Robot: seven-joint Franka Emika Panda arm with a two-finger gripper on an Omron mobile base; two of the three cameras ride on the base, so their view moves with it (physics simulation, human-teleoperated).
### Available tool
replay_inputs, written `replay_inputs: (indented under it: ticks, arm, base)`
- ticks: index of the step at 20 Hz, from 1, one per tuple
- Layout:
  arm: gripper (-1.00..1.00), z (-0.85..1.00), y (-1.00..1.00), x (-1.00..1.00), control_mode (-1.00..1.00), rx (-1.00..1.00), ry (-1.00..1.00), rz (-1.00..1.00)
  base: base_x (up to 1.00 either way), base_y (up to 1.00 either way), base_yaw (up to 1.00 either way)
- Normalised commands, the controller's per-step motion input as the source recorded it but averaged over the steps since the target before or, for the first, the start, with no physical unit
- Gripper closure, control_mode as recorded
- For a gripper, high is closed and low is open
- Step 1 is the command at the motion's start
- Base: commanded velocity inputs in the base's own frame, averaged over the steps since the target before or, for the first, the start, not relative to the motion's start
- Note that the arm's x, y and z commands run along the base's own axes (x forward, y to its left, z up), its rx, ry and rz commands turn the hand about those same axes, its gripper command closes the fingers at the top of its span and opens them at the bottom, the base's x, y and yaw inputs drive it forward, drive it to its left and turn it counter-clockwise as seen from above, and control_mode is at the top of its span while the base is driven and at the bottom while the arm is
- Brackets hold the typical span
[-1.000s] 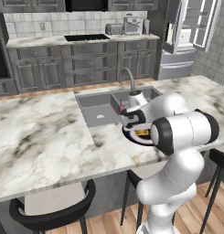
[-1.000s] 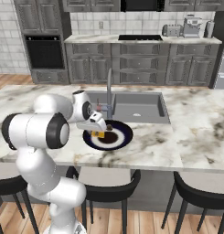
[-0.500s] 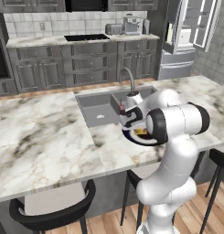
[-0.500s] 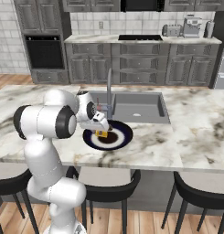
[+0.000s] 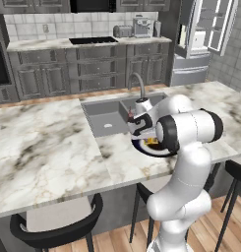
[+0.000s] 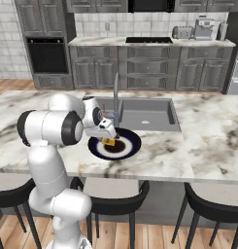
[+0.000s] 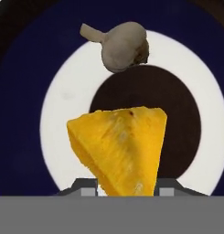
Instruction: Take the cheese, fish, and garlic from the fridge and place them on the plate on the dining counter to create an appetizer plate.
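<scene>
One yellow-orange cheese wedge [image 7: 120, 148] between the gripper [image 7: 127, 186] tips, grip or release unclear, pale garlic bulb [image 7: 120, 45] beyond, round navy plate [image 7: 22, 91] cropped.

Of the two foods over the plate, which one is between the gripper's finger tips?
The cheese, the yellow-orange wedge: it reaches down between the finger tips of the gripper. The garlic, a pale grey bulb, lies farther off on the plate, apart from the wedge.
</scene>
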Motion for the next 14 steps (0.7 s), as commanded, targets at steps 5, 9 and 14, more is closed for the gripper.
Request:
replay_inputs:
  ticks: [5,9,14]
  arm:
    - [-1.0,-0.13,0.07,0.0,-1.0,0.0,0.02,0.0]
    - [-1.0,0.0,0.0,-0.17,-1.0,0.0,0.0,0.0]
    - [-1.0,0.23,0.0,-0.54,-1.0,0.0,0.0,0.0]
  base:
    - [0.0,0.0,0.0]
    - [0.0,0.0,0.0]
    - [0.0,0.0,0.0]
